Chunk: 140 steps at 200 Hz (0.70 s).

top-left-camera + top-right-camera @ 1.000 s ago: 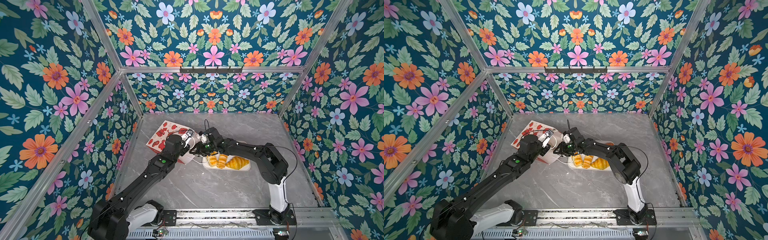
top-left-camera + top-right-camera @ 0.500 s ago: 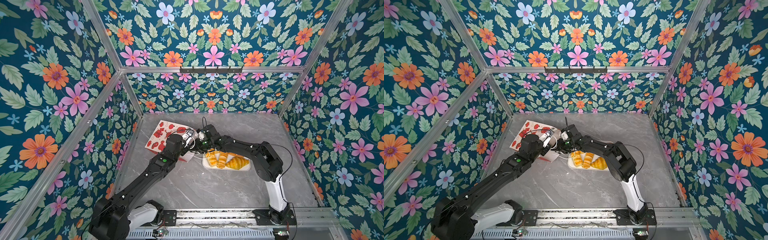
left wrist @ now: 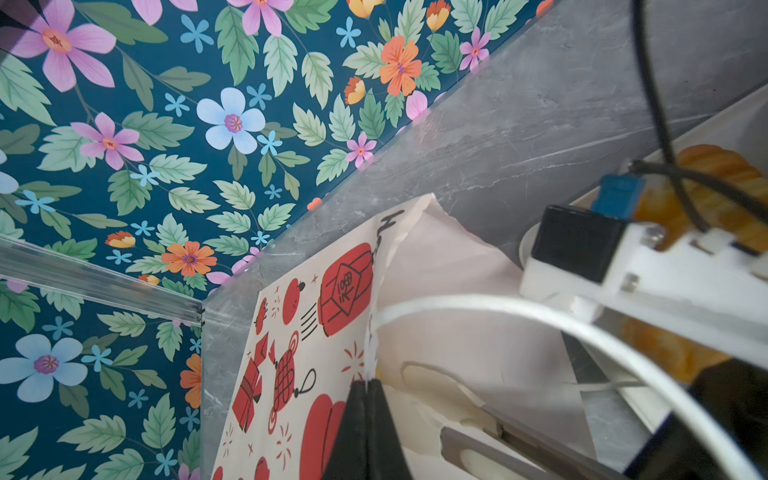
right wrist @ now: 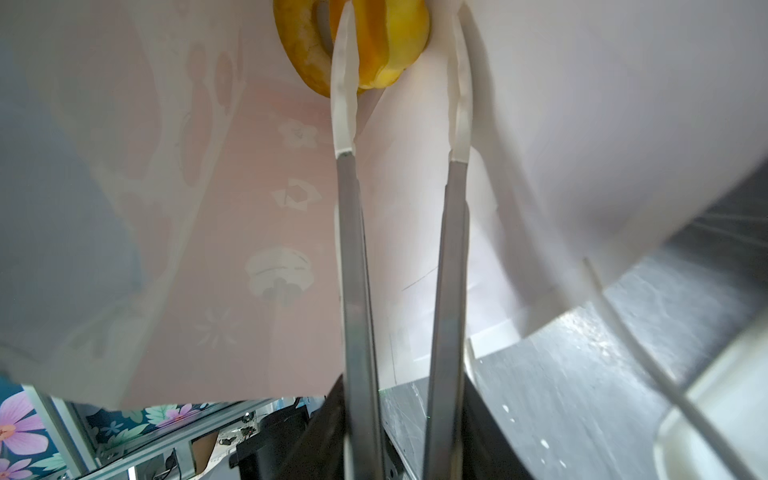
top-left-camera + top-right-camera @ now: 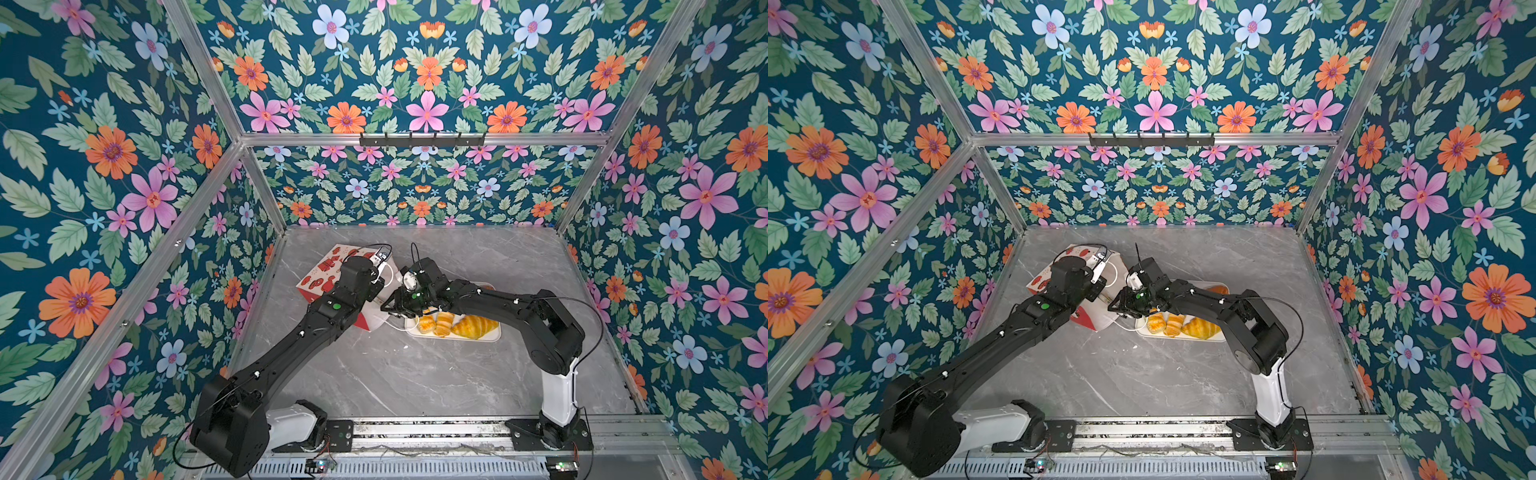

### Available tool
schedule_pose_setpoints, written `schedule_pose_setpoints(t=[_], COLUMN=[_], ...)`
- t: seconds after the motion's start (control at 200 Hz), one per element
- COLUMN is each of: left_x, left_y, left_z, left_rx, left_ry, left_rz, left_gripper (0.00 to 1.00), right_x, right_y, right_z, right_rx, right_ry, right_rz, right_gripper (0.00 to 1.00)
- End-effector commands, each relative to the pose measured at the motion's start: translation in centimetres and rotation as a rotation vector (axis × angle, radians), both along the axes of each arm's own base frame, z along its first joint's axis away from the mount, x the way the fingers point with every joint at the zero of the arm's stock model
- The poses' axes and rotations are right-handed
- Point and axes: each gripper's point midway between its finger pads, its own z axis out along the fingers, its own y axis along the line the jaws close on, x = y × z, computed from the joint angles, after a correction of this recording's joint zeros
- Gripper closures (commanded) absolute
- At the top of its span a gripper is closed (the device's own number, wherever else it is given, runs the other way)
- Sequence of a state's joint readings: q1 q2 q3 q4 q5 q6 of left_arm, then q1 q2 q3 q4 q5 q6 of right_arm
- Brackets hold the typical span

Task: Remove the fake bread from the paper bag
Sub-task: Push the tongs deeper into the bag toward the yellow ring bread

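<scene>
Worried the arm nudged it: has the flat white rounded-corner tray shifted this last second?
No. The flat white tray keeps its place near the middle of the grey marble table.

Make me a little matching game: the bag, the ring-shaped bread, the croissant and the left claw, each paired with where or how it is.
Things:
1 bag
2 ring bagel
3 croissant
4 left gripper

Descriptions:
A on the white tray
B clamped shut on the bag's edge
C red and white print
D deep inside the bag

Pairs: 1-C, 2-D, 3-A, 4-B
</scene>
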<state>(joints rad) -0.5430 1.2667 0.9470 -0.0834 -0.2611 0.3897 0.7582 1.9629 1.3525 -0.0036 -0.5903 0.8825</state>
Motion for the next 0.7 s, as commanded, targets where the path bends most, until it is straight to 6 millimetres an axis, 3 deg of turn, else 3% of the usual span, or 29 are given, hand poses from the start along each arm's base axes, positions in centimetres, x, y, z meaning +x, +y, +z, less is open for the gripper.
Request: schedule_pose_setpoints(t=[0.0, 0.215, 0.695], left_x=[0.2, 0.7, 0.2], left_y=[-0.1, -0.4, -0.9], left_z=[0.0, -0.5, -0.1], left_rx=[-0.031, -0.041, -0.085], left_ry=[0.025, 0.058, 0.063], left_rz=[0.025, 0.036, 0.013], left_gripper=[1.00, 1.00, 1.00], right_x=[0.6, 1.0, 3.1], right_y=[0.5, 0.8, 3.5], right_z=[1.3, 1.5, 1.0], right_rx=[0.027, 0.011, 0.008], right_ry=[-0.050, -0.064, -0.046], right_rz=[-0.025, -0.039, -0.016], right_gripper=[0.63, 0.63, 0.63])
